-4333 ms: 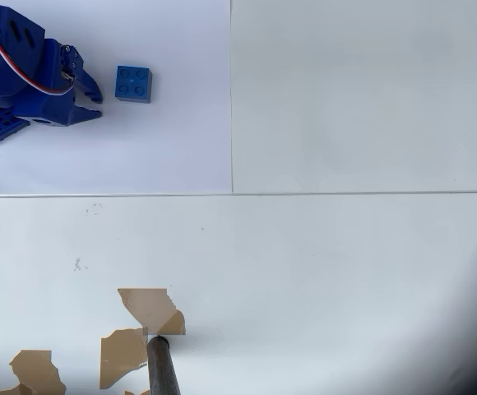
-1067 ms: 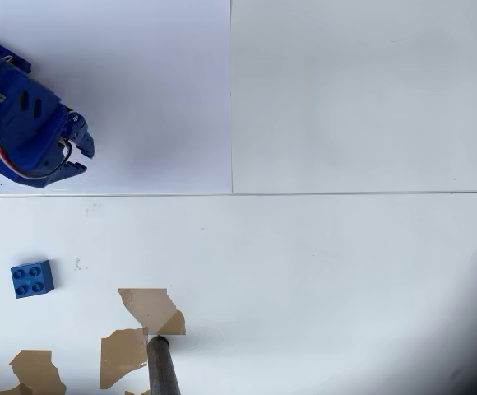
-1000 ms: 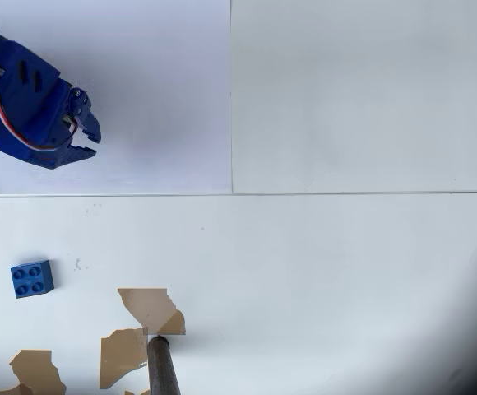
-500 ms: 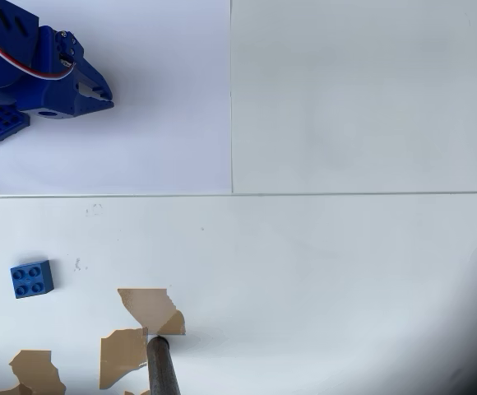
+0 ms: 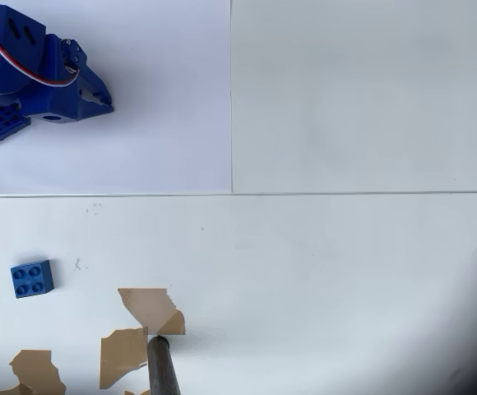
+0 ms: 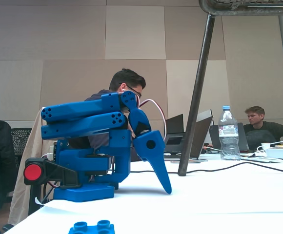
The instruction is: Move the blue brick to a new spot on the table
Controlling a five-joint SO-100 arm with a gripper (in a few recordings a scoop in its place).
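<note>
1. The white desk (image 5: 345, 271) has brown chipped patches (image 5: 150, 308) near its lower left in the overhead view.
2. The blue tool (image 5: 107, 101) sits far upper left over white paper (image 5: 164, 123), tips together, holding nothing.
3. The blue brick (image 5: 32, 278) lies alone at the left, well apart from the tool.

Blue printed arm (image 6: 88, 122), red-white cables, red knob (image 6: 32, 172).

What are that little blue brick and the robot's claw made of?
The blue brick looks like smooth moulded plastic, with four neat round studs. The gripper seems matte blue plastic too, perhaps 3D-printed; its finish is too small to confirm.
</note>
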